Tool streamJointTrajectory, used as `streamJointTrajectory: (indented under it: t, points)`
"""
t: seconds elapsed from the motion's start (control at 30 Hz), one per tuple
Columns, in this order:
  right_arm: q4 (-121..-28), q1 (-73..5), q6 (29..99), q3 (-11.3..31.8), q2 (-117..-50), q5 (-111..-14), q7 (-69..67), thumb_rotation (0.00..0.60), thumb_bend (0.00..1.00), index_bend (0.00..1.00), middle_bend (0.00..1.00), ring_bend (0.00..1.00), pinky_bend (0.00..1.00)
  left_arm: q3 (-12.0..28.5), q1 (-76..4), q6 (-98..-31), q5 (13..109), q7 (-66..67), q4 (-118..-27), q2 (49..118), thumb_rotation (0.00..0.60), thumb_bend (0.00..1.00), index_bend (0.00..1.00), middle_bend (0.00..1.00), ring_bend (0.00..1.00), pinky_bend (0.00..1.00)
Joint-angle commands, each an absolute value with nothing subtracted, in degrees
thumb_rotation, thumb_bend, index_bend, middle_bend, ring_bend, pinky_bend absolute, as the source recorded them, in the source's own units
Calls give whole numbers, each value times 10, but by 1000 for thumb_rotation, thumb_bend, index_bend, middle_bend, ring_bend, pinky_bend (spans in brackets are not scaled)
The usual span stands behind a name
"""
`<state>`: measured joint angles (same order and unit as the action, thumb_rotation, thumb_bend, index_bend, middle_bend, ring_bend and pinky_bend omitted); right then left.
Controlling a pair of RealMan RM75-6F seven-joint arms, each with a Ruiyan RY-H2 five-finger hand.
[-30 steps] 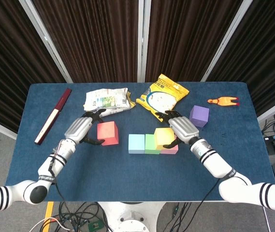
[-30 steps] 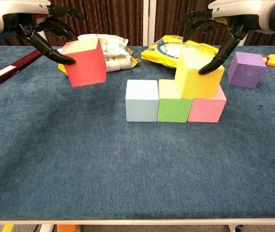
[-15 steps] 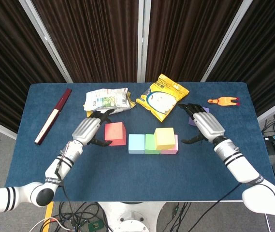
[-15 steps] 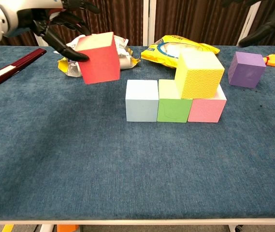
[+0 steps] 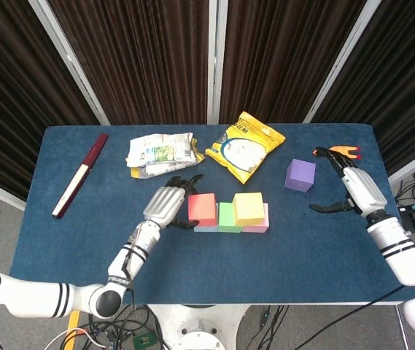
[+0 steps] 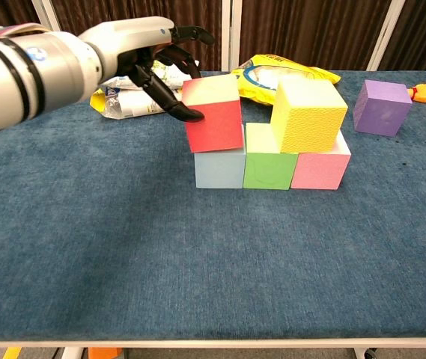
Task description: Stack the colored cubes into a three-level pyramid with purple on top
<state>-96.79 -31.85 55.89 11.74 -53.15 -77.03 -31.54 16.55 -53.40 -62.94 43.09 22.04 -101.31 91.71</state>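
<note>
- The left hand [image 6: 149,63] grips the red cube [image 6: 213,112], thumb on its front face and the other fingers reaching over the back; the cube sits tilted on the light blue cube [image 6: 218,166], hanging over its left edge.
- The light blue cube, a green cube [image 6: 267,166] and a pink cube [image 6: 319,168] stand in a tight row on the blue table [image 6: 198,262], sides touching.
- A yellow cube [image 6: 308,114] rests on the second level across the green and pink cubes, turned a little out of line with them.
- The purple cube [image 6: 381,106] stands alone on the cloth, well to the right of the row and behind it.
- The right hand [image 5: 355,187] shows only in the head view, beyond the purple cube near the table's right edge, fingers spread and holding nothing.
- Just past that hand lies a small orange rubber-chicken toy [image 5: 336,152].
- Behind the cubes a yellow snack bag [image 5: 244,145] lies flat; its printing is too small to read.
- Left of it is a crumpled silvery packet [image 5: 160,152] with printed panels, also unreadable; the left hand hides part of it in the chest view.
- A long dark red box with a pale strip [image 5: 80,174] lies at an angle near the table's far left.
- Dark curtains hang behind the table, and cables lie on the floor in front of it.
</note>
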Motion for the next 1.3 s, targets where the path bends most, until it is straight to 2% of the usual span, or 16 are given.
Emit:
streamJointTrajectory:
  t: [0.03,1.3]
  points:
    - [-956,-312,567,115,-537,-784,-331,600,0,0,89,0,0,173,-547,-644,418,246,-1006,929,600,218,17,553,146,74]
    - [-916,-304,569,101,-550,-819,-384,600,0,0,77,0,0,202,-582,-639,367,279,-982,971,600,218,17,562,146,73]
